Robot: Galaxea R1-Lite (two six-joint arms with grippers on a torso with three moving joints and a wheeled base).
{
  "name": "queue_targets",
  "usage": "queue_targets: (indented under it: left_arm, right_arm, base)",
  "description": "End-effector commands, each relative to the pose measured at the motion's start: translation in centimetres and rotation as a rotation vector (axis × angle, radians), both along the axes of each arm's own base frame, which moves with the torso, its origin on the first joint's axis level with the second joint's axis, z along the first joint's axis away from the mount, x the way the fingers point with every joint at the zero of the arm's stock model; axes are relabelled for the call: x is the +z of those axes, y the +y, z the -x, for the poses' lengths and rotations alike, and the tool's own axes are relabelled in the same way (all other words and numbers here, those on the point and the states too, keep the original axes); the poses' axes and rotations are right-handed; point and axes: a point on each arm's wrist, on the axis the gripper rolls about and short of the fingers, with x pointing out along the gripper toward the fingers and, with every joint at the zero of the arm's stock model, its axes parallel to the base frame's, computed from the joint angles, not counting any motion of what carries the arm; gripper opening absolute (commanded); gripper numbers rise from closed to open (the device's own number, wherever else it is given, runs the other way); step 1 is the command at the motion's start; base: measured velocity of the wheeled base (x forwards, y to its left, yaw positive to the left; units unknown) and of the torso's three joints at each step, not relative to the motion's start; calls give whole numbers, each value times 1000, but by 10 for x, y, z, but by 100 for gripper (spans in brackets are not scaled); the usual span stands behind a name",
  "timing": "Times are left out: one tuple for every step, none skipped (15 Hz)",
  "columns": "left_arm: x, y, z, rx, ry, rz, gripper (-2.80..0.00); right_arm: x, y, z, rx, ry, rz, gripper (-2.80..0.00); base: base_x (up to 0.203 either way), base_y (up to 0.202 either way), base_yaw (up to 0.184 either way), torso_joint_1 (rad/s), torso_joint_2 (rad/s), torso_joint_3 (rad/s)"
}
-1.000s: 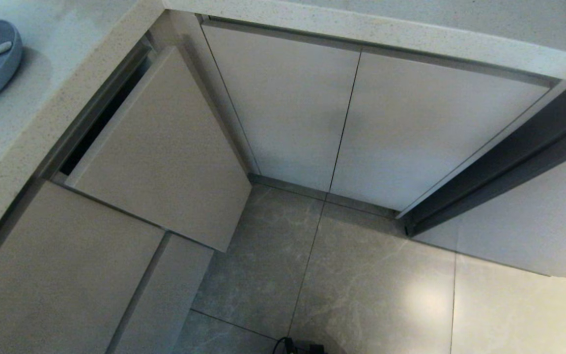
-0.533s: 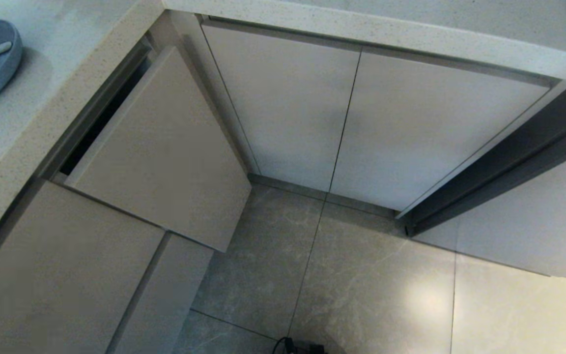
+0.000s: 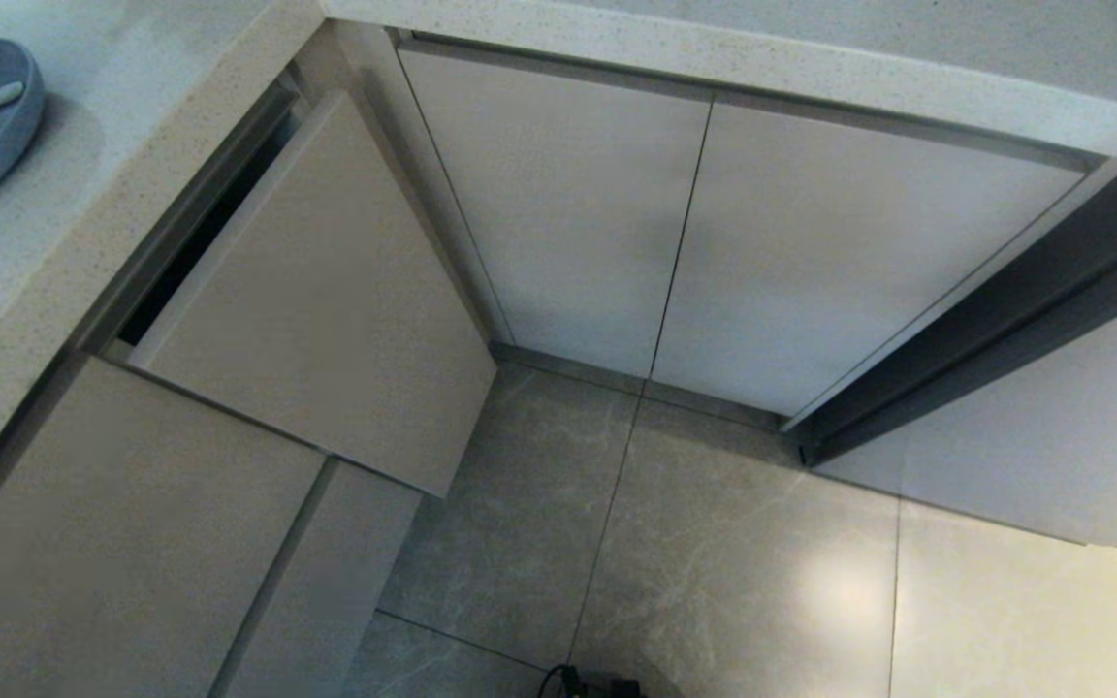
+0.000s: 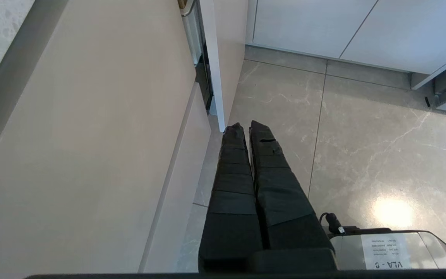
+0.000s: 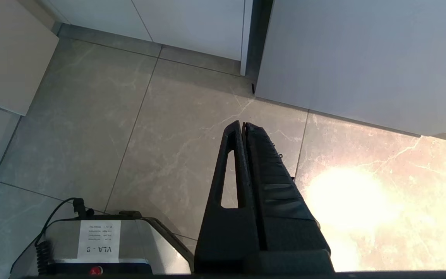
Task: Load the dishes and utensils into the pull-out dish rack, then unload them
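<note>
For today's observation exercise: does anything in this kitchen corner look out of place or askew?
Yes: the pull-out dish rack's front panel stands slightly out from its neighbours, leaving a dark gap along its top edge under the countertop. Nothing looks spilled or damaged.

Even, fairly dim indoor light fills the head view; a soft round glare spot sits on the glossy grey marbled floor tiles (image 3: 840, 586). The right wrist view shows that reflection blown out to white. Straight speckled pale stone countertop edges (image 3: 743, 63) bow slightly near the frame borders.
</note>
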Motion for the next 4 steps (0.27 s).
queue_targets:
  left_arm:
    - [-11,0,-3,0,42,0,-280]
    - [-11,0,-3,0,42,0,-280]
    - [-11,0,-3,0,42,0,-280]
    - [-11,0,-3,0,42,-1,-280]
  right_arm:
    - [0,0,0,0,-1,0,-280]
    - [0,0,0,0,-1,0,-280]
    - [0,0,0,0,-1,0,-280]
    - [0,0,0,0,-1,0,-280]
  base:
    - [0,0,0,0,0,0]
    - [0,0,0,0,0,0]
    - [0,0,0,0,0,0]
    - [0,0,0,0,0,0]
